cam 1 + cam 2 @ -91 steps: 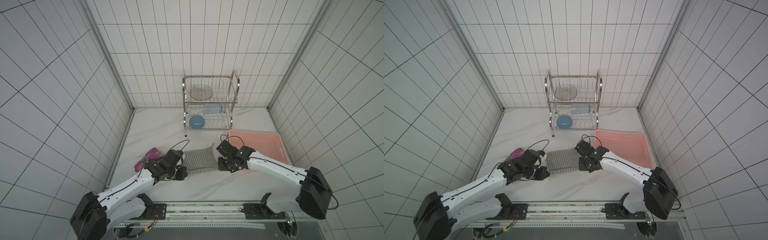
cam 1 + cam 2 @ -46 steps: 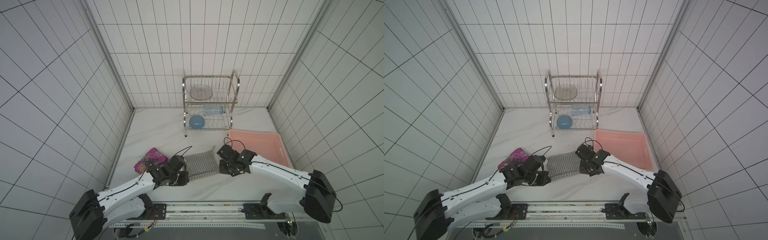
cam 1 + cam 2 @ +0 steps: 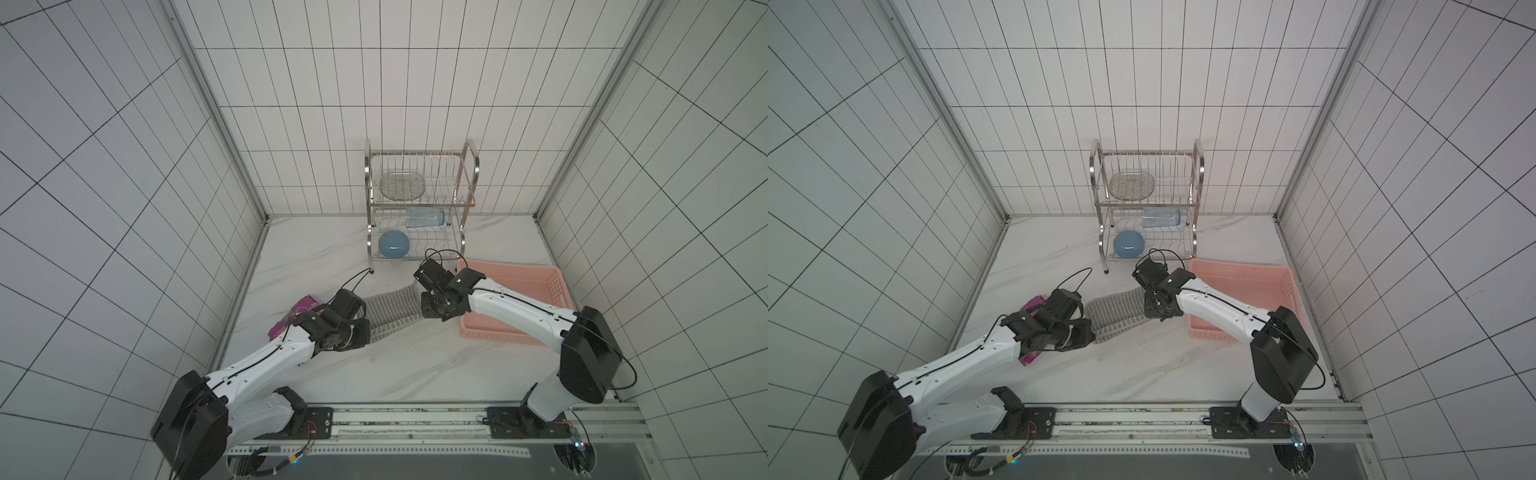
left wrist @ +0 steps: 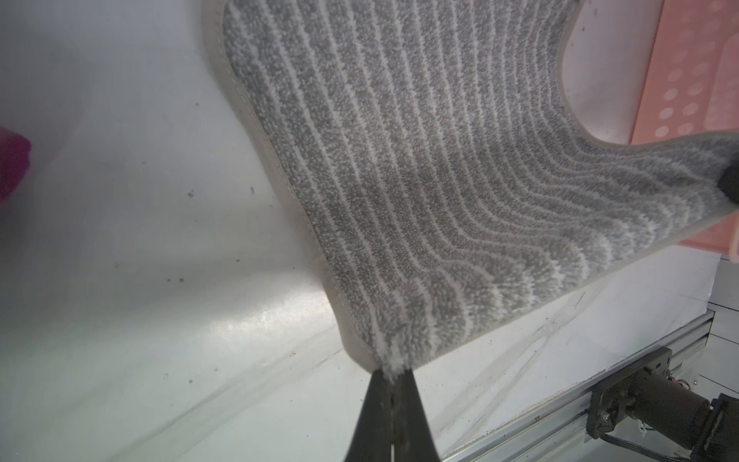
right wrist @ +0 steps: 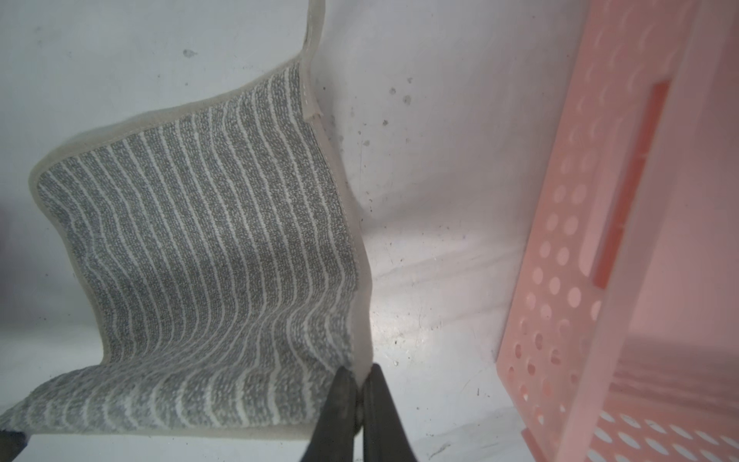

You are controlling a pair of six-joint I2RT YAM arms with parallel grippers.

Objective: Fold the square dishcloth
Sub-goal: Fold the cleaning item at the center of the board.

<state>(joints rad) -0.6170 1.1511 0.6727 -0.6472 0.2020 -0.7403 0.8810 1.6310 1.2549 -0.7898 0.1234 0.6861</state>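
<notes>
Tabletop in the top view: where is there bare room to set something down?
Widest bare marble: between the dishcloth and the front rail. Also bare: the back left corner, bordered by the dish rack and the snack bag. Crowded: the middle band, where snack bag, dishcloth and pink basket line up.

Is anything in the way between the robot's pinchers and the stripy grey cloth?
No. The left gripper is shut on one corner of the square dishcloth and the right gripper on another. Nothing lies on the cloth; the pink basket stands beside it.
</notes>
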